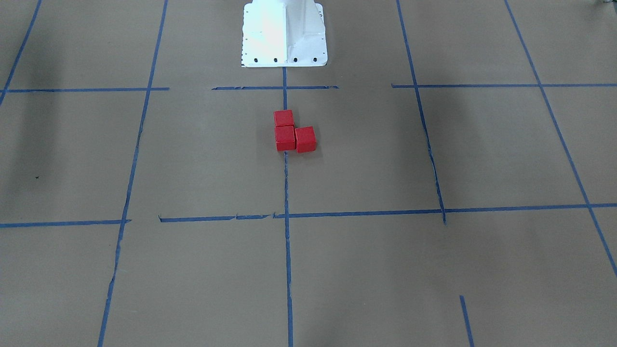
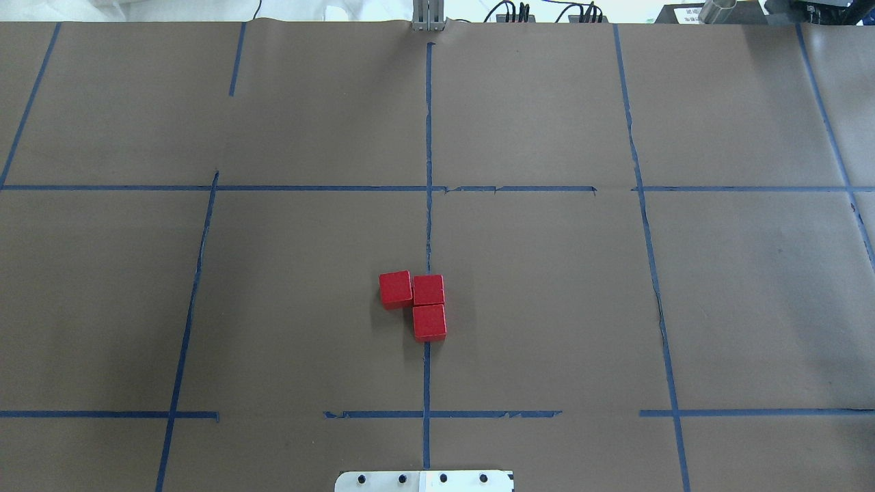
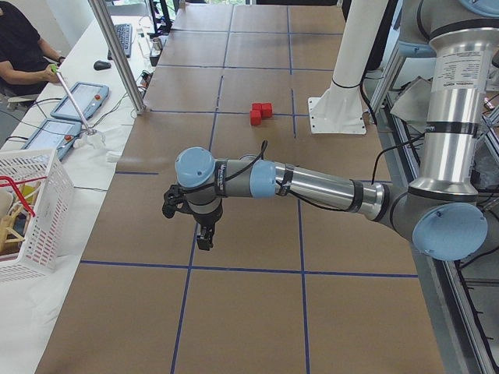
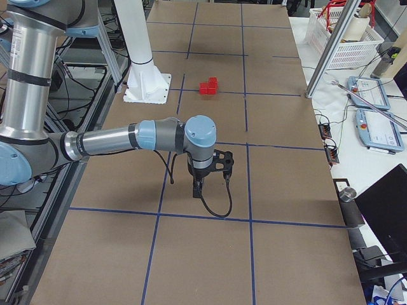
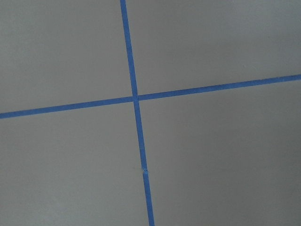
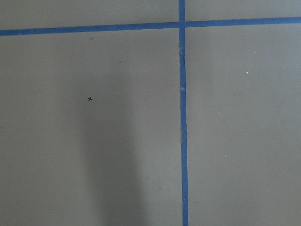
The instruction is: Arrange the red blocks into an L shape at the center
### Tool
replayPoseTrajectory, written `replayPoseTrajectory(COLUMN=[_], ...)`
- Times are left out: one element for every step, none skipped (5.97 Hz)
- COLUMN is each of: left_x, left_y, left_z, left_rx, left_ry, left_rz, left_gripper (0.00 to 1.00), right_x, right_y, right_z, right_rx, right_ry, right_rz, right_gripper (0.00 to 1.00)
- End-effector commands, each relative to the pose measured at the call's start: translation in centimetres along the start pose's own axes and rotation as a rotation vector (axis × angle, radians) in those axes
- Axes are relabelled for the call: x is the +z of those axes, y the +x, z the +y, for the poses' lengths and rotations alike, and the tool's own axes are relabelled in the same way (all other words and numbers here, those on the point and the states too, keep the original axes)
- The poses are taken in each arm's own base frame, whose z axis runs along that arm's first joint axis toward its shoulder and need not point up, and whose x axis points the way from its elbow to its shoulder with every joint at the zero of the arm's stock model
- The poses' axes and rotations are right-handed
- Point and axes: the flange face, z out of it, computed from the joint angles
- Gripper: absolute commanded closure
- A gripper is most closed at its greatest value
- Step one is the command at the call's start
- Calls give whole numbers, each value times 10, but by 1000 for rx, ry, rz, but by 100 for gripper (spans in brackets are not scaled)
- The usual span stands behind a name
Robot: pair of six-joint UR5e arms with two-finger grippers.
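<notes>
The three red blocks [image 2: 428, 290] lie flat on the brown paper at the center [image 2: 519, 294], pushed together into an L. Two of them sit in a row on the blue tape line [image 2: 428, 232], one nearer the robot and one farther, their faces touching. The third rests against the farther block on the robot's left side, set slightly out of line with it. The white base plate [image 2: 424, 482] of the robot stands on the same tape line, well apart from the blocks.

Neither gripper is near them. The left gripper [image 3: 204, 240] hangs pointing down over bare paper toward the table's left end, holding nothing that shows. The right gripper [image 4: 196, 188] hangs the same way toward the right end. Each appears only in a side view, so I cannot tell whether its fingers are apart or together. Both wrist views show only brown paper and crossing blue tape, with no fingers and no block.

A white basket [image 3: 39, 222] stands on the side bench by the table's left end, with red and pale items in it that are too small to identify.
</notes>
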Motion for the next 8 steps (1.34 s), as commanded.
replayPoseTrajectory(left_x=[8, 2, 4, 17, 14, 11, 13, 15], left_y=[-7, 1, -2, -16, -11, -8, -9, -12], left_z=[14, 10, 12, 25, 23, 21, 21, 25], left_rx=[-30, -14, -21, -47, -44, -35, -31, -35], left_ry=[-13, -2, -6, -35, -31, -23, -25, -30], left_rz=[13, 15, 11, 3, 7, 6, 8, 12], left_gripper=[0, 0, 0, 0, 0, 0, 0, 0], right_x=[5, 4, 8, 9, 7, 6, 12, 15], right_y=[5, 4, 8, 9, 7, 6, 12, 15], right_z=[2, 2, 2, 1, 0, -2, -3, -4], right_rx=[9, 6, 3, -2, -8, -20, -33, -28], right_ry=[-10, -9, -16, -17, -13, 0, 15, 10], right_rz=[-1, -1, 0, 0, 0, 2, 3, 2], right_gripper=[0, 0, 0, 0, 0, 0, 0, 0])
